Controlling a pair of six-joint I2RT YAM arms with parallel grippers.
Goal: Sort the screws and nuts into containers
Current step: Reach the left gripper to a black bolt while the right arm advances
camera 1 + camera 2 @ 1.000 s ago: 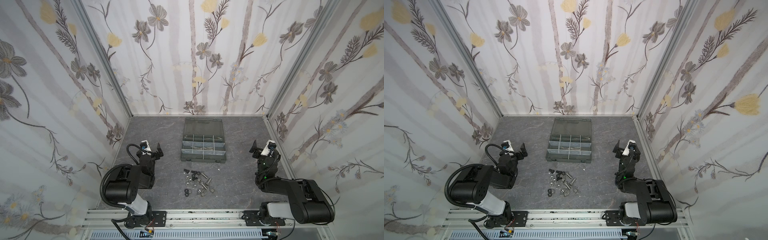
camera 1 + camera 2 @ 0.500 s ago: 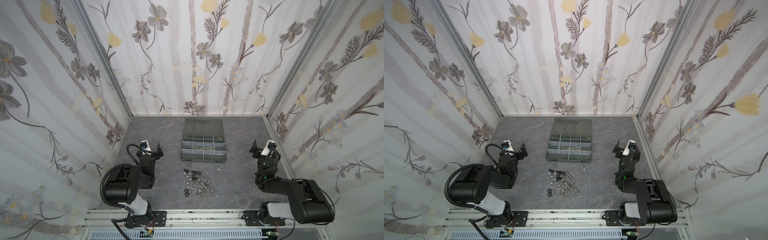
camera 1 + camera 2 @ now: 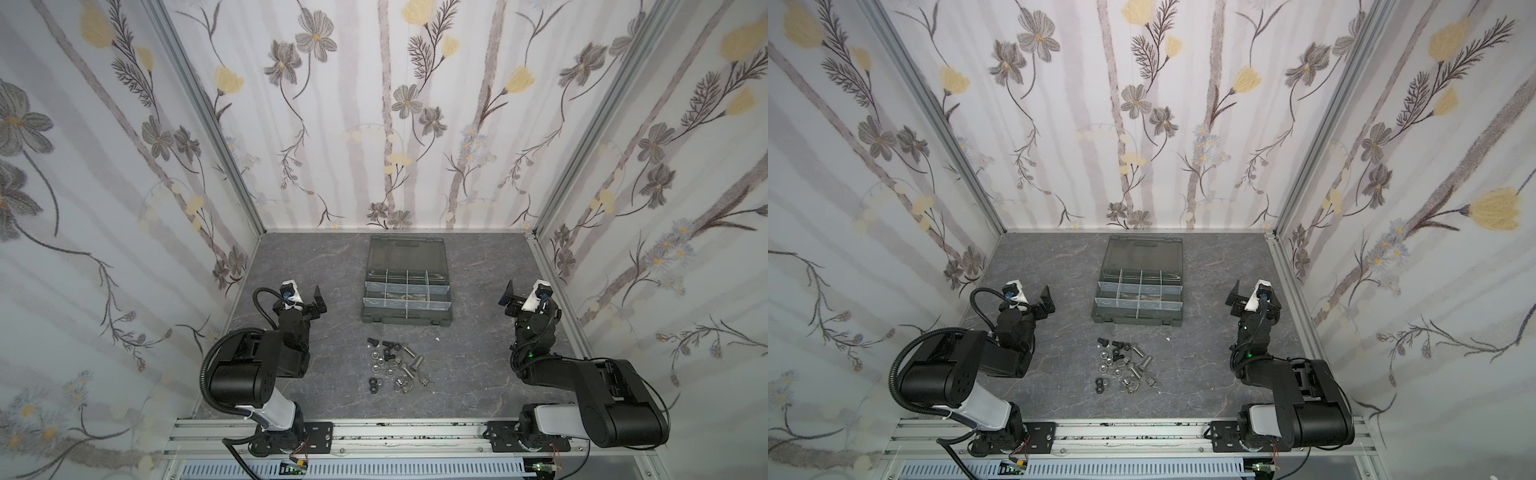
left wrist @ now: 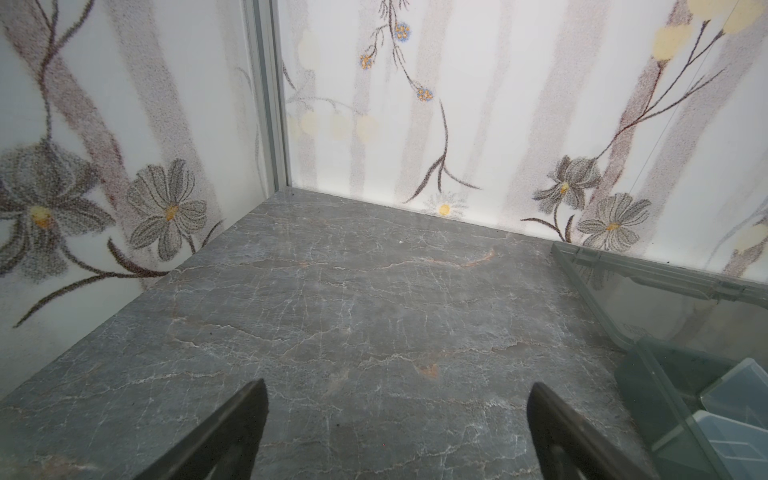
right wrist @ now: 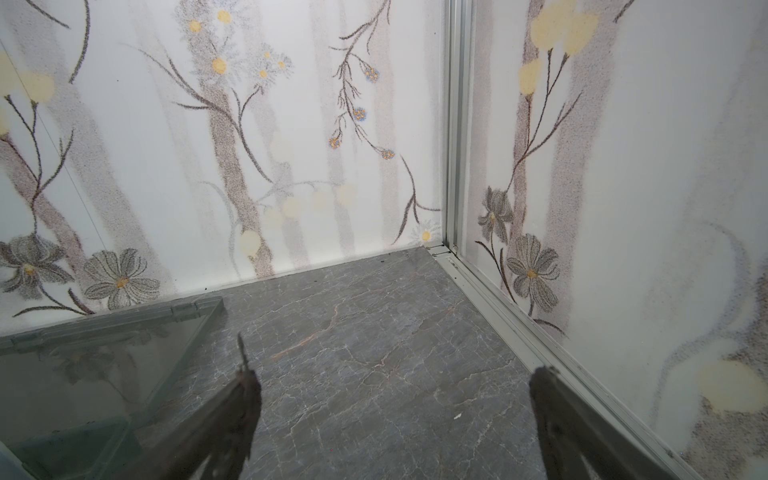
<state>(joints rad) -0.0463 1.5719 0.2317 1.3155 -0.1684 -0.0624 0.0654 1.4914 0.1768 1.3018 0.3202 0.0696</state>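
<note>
No movement is noted against the earlier frames: both arms and all hardware are found where they were. Jaws of the left gripper (image 4: 397, 388) are seen spread wide, with nothing between them, poised over the bare grey table (image 4: 353, 299). The right gripper (image 5: 397, 374) is likewise spread and empty. Reckoned from the loose pile (image 3: 402, 368) in a top view, the left gripper is placed at 10 o'clock and the right gripper at 2 o'clock, each well apart from it. At 12 o'clock the organiser case (image 3: 407, 323) is found, its smoky lid (image 3: 406, 253) laid open on the far side and its cells (image 3: 397, 287) exposed. Near the case's front, silver hex bolts (image 3: 409, 352), black screws (image 3: 388, 345), hex nuts (image 3: 376, 354), black ring nuts (image 3: 375, 380) and wing nuts (image 3: 424, 380) are heaped together, unsorted. Cell contents cannot be made out. Sorting is judged not yet begun; every piece is left to be picked and placed.
</note>
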